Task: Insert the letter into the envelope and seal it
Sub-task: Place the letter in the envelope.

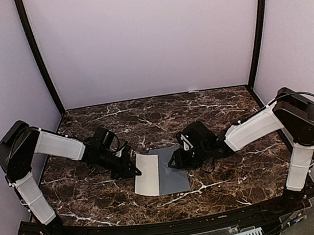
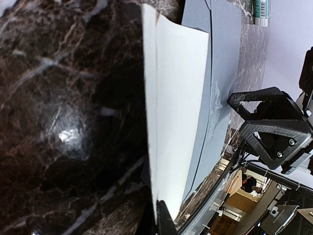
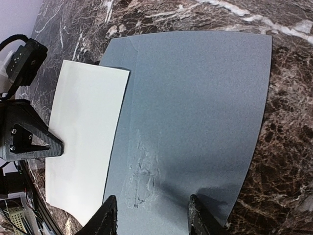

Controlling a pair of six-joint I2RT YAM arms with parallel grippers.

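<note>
The cream letter [image 1: 147,174] lies left of the grey envelope [image 1: 174,176] at mid-table, its right edge overlapping the envelope's left side. I cannot tell whether that edge is tucked inside. My left gripper [image 1: 131,170] is shut on the letter's left edge. In the left wrist view the letter [image 2: 176,112] rises from the left gripper [image 2: 163,221] toward the envelope [image 2: 224,73]. My right gripper [image 1: 177,160] stands open over the envelope [image 3: 195,107], and its fingertips [image 3: 108,218] sit low on the paper, straddling a wrinkled patch [image 3: 143,176]. Nothing is held in the right gripper [image 3: 152,219]. The letter [image 3: 83,147] shows to the left.
The dark marble table [image 1: 98,200] has a black rail along its near edge [image 1: 171,223]. Pale walls and two black posts close in the back and sides. Both arms reach inward from the table's outer corners.
</note>
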